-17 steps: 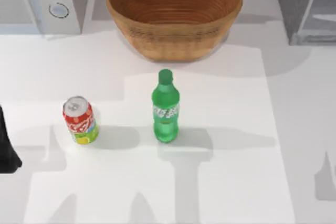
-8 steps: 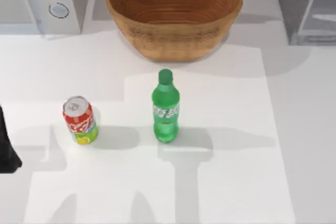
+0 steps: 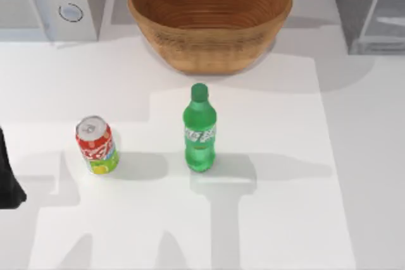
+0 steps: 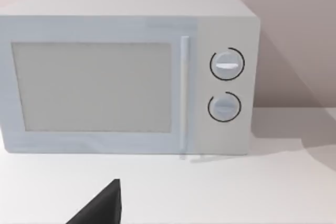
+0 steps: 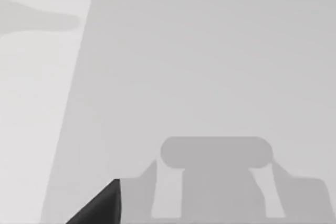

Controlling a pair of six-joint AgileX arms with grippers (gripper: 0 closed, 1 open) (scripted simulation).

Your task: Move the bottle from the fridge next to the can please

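The left arm (image 3: pixel 9 178) sits parked at the table's left edge, left of the can; a dark part of it pokes into the top view there, and whether its fingers are apart or together cannot be told. A dark wedge of the left gripper (image 4: pixel 100 206) cuts into the left wrist view, above the white table (image 4: pixel 210 192) in front of the microwave (image 4: pixel 126 74). A like dark wedge of the right gripper (image 5: pixel 100 206) edges the right wrist view over bare table; its fingers' state cannot be told either.

The can (image 3: pixel 97 145) stands upright on the table (image 3: pixel 285 219), left of centre. The bottle (image 3: pixel 200 128) stands upright to the right of the can, apart from it, not touching, with a stretch of bare table between them. No gripper touches either one.

Behind the bottle, toward the far edge, sits a wicker basket (image 3: pixel 210 17). The microwave (image 3: pixel 47 1), with its two round knobs, is behind the can at the far left corner. The fridge (image 3: pixel 367 7) stands at the far right corner, well apart from the can and bottle.
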